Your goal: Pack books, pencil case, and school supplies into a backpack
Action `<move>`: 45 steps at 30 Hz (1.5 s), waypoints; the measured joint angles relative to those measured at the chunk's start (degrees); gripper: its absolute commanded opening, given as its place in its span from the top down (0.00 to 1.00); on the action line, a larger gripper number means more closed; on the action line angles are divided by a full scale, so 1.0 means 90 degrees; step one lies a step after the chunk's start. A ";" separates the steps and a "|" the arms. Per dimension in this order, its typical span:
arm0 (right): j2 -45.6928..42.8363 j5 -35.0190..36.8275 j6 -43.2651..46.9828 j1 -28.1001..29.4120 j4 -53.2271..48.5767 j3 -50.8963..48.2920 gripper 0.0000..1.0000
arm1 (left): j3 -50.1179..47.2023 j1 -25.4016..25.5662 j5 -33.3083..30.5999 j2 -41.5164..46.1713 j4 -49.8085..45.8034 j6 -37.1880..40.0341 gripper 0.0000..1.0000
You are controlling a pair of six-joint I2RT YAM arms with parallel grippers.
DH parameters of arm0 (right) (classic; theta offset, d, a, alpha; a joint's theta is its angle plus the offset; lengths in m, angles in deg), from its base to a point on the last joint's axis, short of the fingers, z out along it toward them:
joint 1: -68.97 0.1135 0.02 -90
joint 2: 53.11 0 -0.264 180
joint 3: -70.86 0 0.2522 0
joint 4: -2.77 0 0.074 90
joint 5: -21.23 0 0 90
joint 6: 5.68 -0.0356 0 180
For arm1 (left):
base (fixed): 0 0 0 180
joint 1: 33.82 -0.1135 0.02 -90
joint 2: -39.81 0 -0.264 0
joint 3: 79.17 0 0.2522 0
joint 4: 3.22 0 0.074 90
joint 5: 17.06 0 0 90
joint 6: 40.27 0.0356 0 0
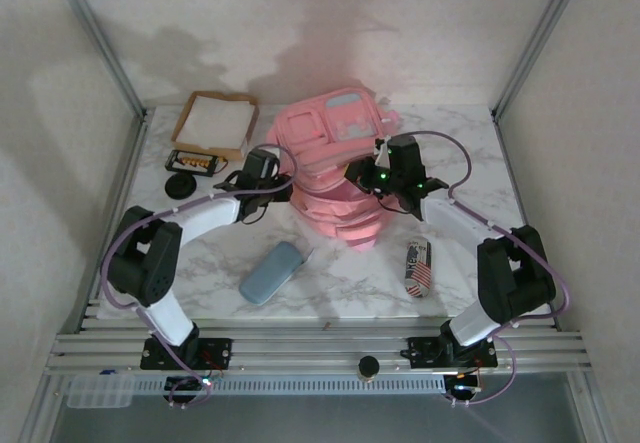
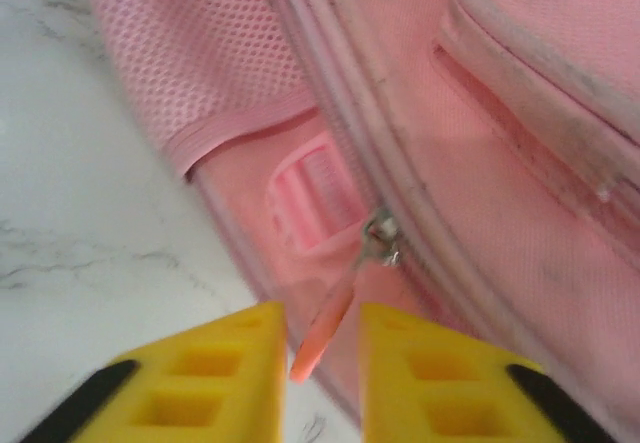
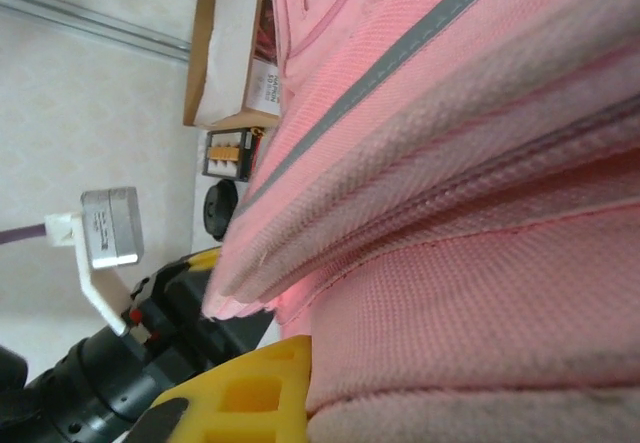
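One table with a white, grey-veined marble pattern carries everything. It is boxed in by pale, faintly textured walls and slanting aluminium posts, and ribbed metal rails run along its near edge.

The backpack lies at the middle of the table towards the far side. It is soft pink cloth with mesh panels, padded pockets, grey-lilac patches and a grey strip along one seam.

Two arms, white with black joints, reach in from the near corners to its left and right sides.

The left jaws are at the backpack's left flank. Their blocky yellow fingers stand apart, with a slim orange-pink zip pull hanging between them and touching neither.

The right jaws are at the backpack's right side. One yellow finger shows under a fold of the pink cloth, and the jaws are nearly together, clamped on that fold.

A shallow cardboard tray holding a white sheet sits at the far left. Near centre lies a smooth, rounded grey-blue case, and to its right a small oblong pouch with a flag print. Just near of the tray are a small black box with orange contents and a black disc.
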 measured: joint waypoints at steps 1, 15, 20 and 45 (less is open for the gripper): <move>0.0032 0.0000 0.0124 -0.0010 -0.0092 0.0066 0.69 | -0.0168 0.0002 -0.0002 0.0211 -0.0029 -0.0092 0.58; -0.0967 0.1314 0.1282 0.0697 -0.2438 -0.0036 0.18 | -0.1974 0.0202 -0.0442 0.3126 -0.1506 -0.2055 0.33; -0.1103 0.1219 0.0981 0.1749 -0.2494 -0.0585 0.09 | -0.2739 0.0539 -0.0539 0.3939 -0.1904 -0.2888 0.25; 0.0639 0.0092 -0.1758 0.3713 0.1013 -0.1996 0.26 | -0.4160 0.1858 0.0503 0.4194 -0.0964 -0.4624 0.61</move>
